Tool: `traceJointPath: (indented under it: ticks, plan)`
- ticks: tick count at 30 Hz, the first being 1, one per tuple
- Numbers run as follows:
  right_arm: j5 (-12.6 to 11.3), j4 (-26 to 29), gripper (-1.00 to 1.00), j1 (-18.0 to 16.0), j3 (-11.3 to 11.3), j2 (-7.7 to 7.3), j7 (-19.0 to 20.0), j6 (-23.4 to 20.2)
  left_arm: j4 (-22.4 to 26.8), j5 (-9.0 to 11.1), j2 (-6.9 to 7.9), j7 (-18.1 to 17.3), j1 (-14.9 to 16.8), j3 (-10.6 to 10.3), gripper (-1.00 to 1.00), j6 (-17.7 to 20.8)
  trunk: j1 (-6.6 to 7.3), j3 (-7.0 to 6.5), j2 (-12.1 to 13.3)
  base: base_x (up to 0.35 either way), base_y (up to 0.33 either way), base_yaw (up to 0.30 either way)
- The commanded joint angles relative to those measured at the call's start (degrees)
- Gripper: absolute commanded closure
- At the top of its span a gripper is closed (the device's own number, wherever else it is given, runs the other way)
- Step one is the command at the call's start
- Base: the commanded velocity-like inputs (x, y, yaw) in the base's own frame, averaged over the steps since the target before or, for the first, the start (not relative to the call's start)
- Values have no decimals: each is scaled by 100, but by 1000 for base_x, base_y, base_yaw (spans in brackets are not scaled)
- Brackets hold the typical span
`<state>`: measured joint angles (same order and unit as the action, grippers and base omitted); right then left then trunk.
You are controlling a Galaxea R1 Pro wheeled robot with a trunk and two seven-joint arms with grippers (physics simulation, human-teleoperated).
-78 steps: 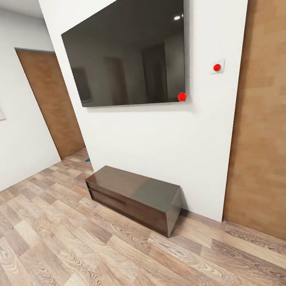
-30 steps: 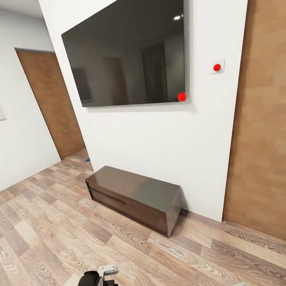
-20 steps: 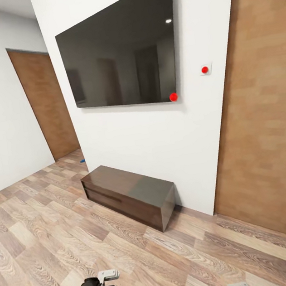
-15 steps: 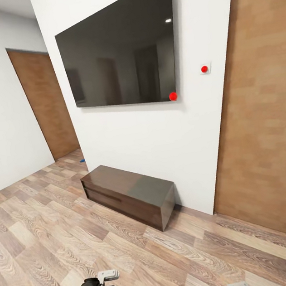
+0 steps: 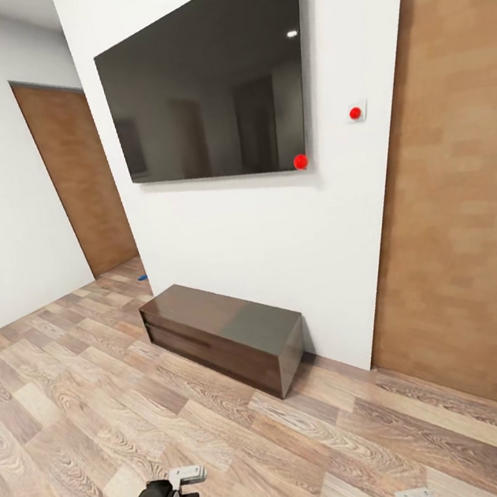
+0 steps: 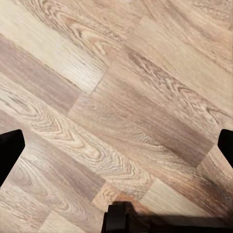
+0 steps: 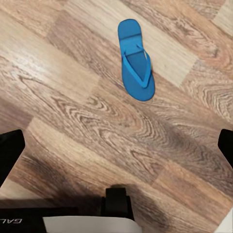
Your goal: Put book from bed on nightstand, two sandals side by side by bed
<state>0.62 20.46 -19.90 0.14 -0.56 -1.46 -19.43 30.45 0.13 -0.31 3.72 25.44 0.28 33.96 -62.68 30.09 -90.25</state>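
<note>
My right gripper (image 7: 116, 141) is hanging wide open, bright blue flat sandal (image 7: 136, 59) lying ahead on bare wood-plank floor (image 7: 58, 97); left gripper (image 6: 116, 145) is also spread.

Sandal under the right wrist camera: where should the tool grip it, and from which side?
The sandal lies flat on the wood floor, sole down, straps up. Probably best to come from straight above with the right tool and pinch across the narrow middle, one finger on each long edge near the straps. The flat sole offers little else; the fingers would need to reach floor level.
</note>
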Motion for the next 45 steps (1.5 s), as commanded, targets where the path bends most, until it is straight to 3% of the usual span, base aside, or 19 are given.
traceJointPath:
  ticks: [1, 6, 9, 13, 20, 25, 28, 34, 36, 40, 42, 45]
  plan:
    - [4, 12, -100, -7, 0, -3, -13, -46, 49, 0, -3, 17, 11, 0, -100, 44, -22, 25, -45, 0, 0, 0]
    - [9, -46, -100, -478, -4, -68, -48, -332, 769, -38, 37, 13, 187, -21, -100, 704, -132, 115, -245, 0, 0, 0]
    - [16, -93, -100, -1069, -3, -94, -32, -776, 1569, -57, 120, 36, 265, -27, -100, 1710, -198, 168, -366, 0, 0, 0]
    - [9, -70, -100, -1622, -2, -106, -51, -1466, 2472, -44, 222, 47, 295, -8, -100, 2163, -286, 240, -526, 0, 0, 0]
    - [26, -61, -100, -1789, 17, -115, -27, -1708, 2784, 1, 185, 54, 302, 11, -100, 2255, -440, 366, -807, 0, 0, 0]
    - [42, -55, -100, -1807, 66, -114, -16, -1721, 2882, 6, 65, 56, 303, 20, -100, 2255, -549, 456, -1007, 0, 0, 0]
    - [54, -55, -100, -1817, 194, -139, 13, -1728, 2982, 2, -28, 63, 297, 22, -100, 2257, -615, 510, -1128, 0, 0, 0]
    - [60, -57, -100, -1823, 417, -276, 93, -1745, 3252, 4, -61, 67, 291, 26, -100, 2263, -747, 617, -1368, 0, 0, 0]
    - [63, -72, -100, -1824, 573, -295, 89, -1769, 3828, 10, -59, 67, 249, 25, -100, 2270, -791, 653, -1448, 0, 0, 0]
    - [62, -110, -100, -1824, 722, -301, 86, -1783, 4495, 12, -59, 67, 107, 24, -100, 2278, -879, 725, -1609, 0, 0, 0]
    - [49, -137, -100, -1824, 813, -303, 104, -1797, 5110, 9, -64, 67, -101, 19, -100, 2281, -923, 761, -1689, 0, 0, 0]
    - [36, -170, -100, -1824, 832, -320, 122, -1812, 5476, 12, -67, 67, -246, 17, -100, 2278, -989, 815, -1809, 0, 0, 0]
